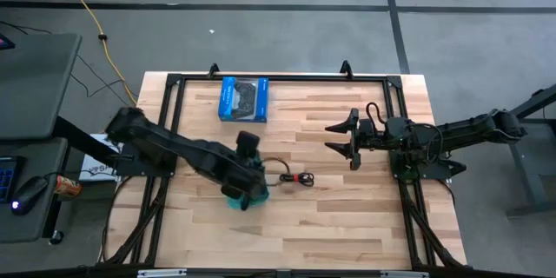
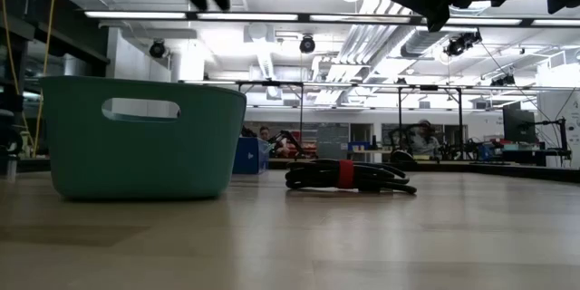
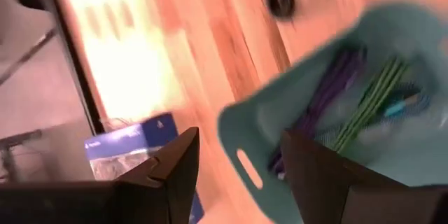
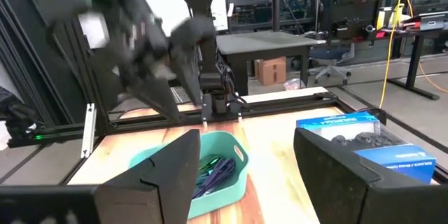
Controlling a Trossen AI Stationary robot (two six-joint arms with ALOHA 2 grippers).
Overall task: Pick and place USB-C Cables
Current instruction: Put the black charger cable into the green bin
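Observation:
The black USB-C cable with a red tie (image 1: 293,177) (image 2: 349,176) lies flat on the table to the right of the teal bin (image 1: 236,196) (image 2: 140,136). In the left wrist view, purple (image 3: 323,98), green (image 3: 371,101) and blue-teal (image 3: 404,103) cables lie inside the bin (image 3: 238,122). My left gripper (image 1: 248,175) (image 3: 241,175) hovers above the bin, open and empty. My right gripper (image 1: 331,136) (image 4: 245,175) hangs open and empty over the table's right part, apart from the black cable.
A blue box picturing a game controller (image 1: 244,98) (image 4: 364,140) lies near the far edge of the table. A black frame (image 1: 174,82) runs along the table's edges. Bare wood lies on the table's near half and between the black cable and my right gripper.

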